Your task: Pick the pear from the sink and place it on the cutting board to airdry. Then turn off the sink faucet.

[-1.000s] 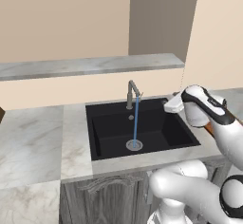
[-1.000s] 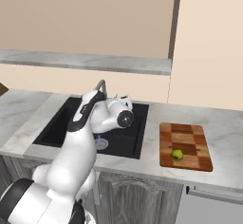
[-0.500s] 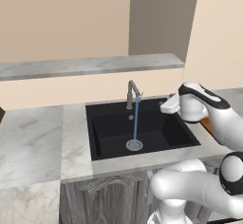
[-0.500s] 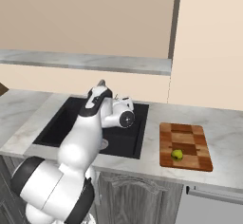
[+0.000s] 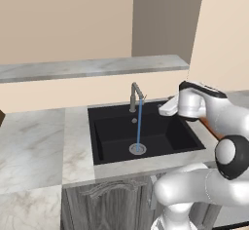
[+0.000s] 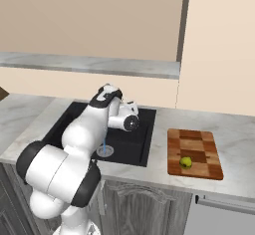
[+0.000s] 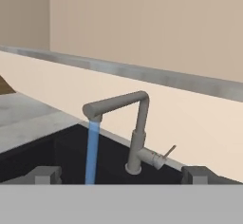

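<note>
Pear (image 6: 186,162) on cutting board (image 6: 194,152), right of sink (image 6: 133,147), seen from right base | faucet (image 7: 135,135) running blue water, side lever visible from hand view | pincer (image 7: 121,174) released, empty, facing faucet, tips wide apart | left base: stream (image 5: 139,125) onto drain ring (image 5: 137,149)

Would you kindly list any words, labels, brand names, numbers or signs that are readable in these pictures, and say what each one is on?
None: no text shows on the slim grey metal faucet, the checkered wooden cutting board, the black rectangular sink or the small yellow-green pear.
</note>
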